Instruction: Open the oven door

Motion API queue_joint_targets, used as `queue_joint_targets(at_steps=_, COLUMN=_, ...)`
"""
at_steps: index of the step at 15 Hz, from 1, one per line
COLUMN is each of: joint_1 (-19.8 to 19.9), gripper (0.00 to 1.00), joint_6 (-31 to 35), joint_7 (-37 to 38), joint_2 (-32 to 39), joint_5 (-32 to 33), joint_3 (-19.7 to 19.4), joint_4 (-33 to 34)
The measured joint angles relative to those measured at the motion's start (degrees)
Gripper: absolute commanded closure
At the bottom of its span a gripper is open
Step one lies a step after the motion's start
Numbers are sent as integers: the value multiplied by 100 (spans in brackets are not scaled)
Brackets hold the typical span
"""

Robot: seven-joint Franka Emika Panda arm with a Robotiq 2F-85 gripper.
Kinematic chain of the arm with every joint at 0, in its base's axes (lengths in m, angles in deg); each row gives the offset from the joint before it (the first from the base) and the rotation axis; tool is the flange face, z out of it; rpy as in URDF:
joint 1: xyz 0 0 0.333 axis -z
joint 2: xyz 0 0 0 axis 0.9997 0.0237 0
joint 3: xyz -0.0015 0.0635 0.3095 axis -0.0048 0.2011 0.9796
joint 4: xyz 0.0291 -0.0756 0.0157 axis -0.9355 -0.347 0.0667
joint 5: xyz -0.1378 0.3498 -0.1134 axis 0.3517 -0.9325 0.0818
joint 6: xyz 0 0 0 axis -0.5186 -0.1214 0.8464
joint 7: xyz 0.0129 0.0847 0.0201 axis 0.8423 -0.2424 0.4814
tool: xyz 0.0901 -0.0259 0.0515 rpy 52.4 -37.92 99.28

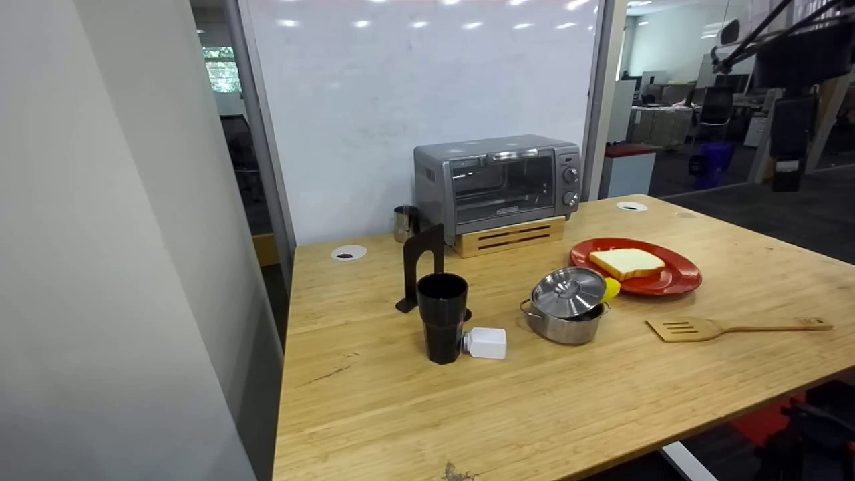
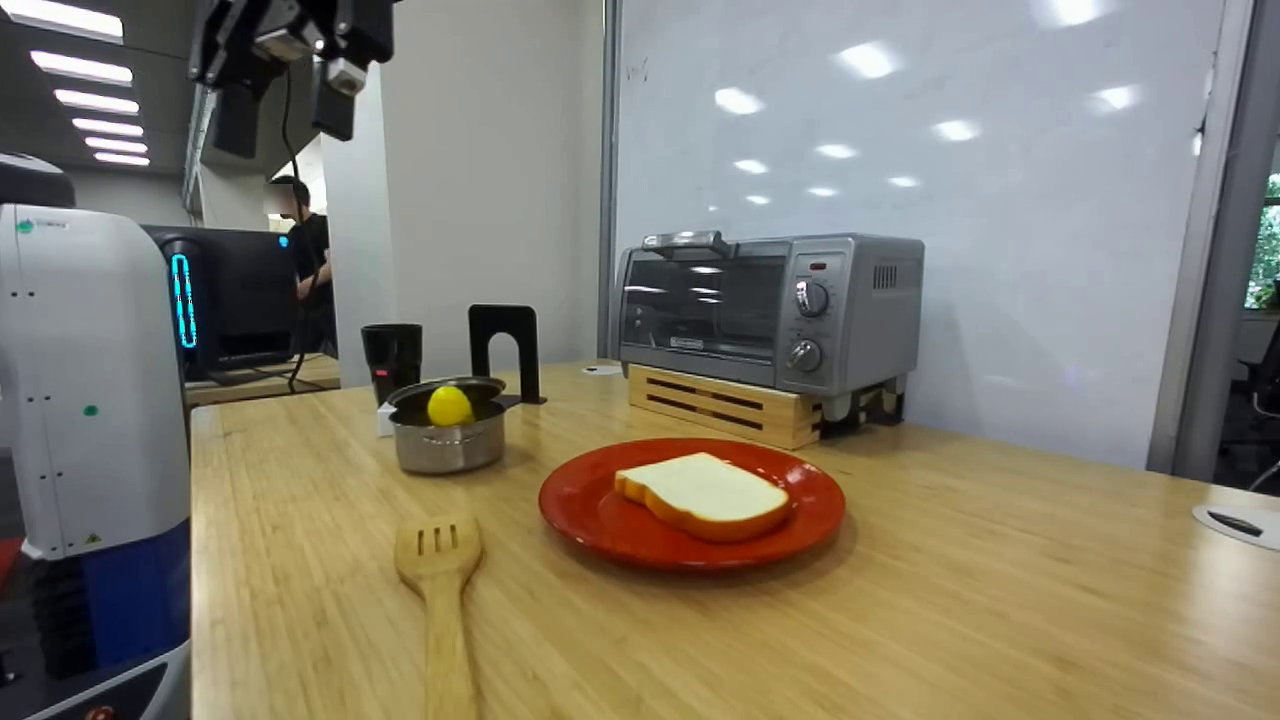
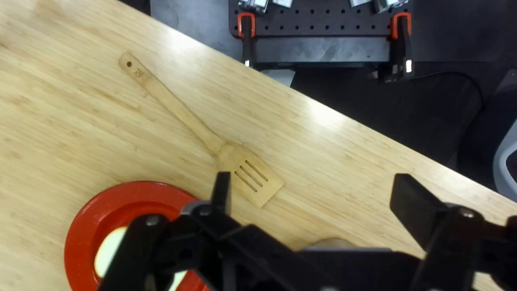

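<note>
Exterior views show the oven door (image 1: pixel 504 186) closed, its label (image 1: pixel 507 210) illegible.

glossy glass oven dr (image 2: pixel 700 312), mtl pot (image 2: pixel 448 445), wd spatula (image 3: pixel 230 155)

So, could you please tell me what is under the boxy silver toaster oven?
Under the toaster oven, a slotted pale wooden block shows at the front, and something dark further back; the block hides the rest.

Bright. I log rectangular white ceiling lights (image 2: pixel 80 67); glare spots dot glossy white panel (image 2: pixel 880 205); pale wooden tabletop (image 3: pixel 319 121) shines.
</note>
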Motion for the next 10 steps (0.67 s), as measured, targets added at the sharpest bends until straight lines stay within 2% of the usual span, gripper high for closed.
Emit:
queue_joint_targets(at_steps=6, joint_1=2, gripper=0, joint_6=1401, joint_7=-1073, joint_2=965, joint_5=754, joint_3=-302, joint_4=356)
queue_joint_targets(at_steps=10, joint_1=35, gripper=0, joint_6=2235, joint_7=-1286, joint_2=2044, joint_5=1309, joint_3=-369, joint_4=933)
